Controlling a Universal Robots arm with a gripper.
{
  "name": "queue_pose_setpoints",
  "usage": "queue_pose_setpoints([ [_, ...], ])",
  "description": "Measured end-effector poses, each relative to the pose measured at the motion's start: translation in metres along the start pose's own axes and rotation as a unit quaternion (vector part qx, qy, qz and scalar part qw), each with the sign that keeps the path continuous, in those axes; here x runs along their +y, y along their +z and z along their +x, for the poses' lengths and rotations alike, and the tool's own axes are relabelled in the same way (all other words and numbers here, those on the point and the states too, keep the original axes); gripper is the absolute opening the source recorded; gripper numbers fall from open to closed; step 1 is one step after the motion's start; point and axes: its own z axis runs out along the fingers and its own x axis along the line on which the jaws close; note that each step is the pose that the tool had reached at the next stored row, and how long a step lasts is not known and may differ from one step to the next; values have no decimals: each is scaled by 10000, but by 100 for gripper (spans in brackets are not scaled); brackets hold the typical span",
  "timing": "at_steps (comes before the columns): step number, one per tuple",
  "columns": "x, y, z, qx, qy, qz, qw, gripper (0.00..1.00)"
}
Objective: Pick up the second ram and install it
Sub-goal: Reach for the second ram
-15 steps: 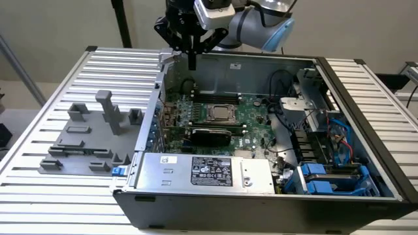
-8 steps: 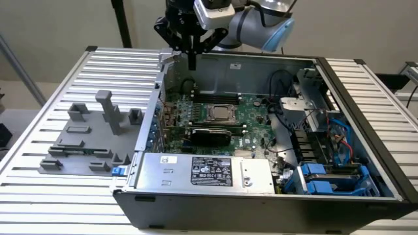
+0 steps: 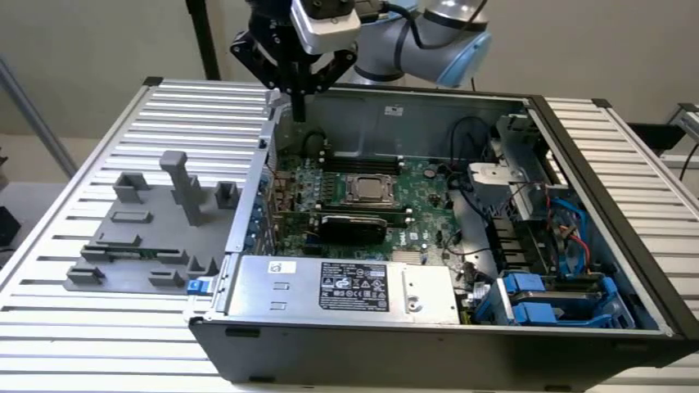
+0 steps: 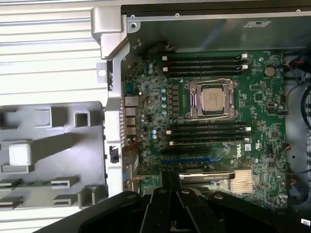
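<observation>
Exterior view's left: the slim dark-green circuit-board stick, the second ram [image 3: 137,251], sits in the gray plastic fixture [image 3: 153,233], well apart from the black gripper [image 3: 297,110] above the open black computer case [image 3: 437,360]. Its fingers look pinched together, probably empty. A clean pick calls for squaring up along the stick.

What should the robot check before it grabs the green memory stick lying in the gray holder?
1. Is the second ram ready to take? Ok: it lies in the gray fixture, on the exterior view's left.
2. Is the gripper above the stick? Not ok: it hangs high over the back corner of the computer case, apart from the fixture.
3. Is the gripper open for a grasp? Not ok: it looks shut, with nothing in it.
4. Is one of the memory slots free? Cannot tell.
5. Is the case open on top? Ok: the motherboard shows.
</observation>
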Motion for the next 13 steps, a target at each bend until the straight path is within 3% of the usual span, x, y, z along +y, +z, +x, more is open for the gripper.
queue_pose_setpoints([
  [13, -142, 33, 587, 0, 0, 1, 10000, 11],
])
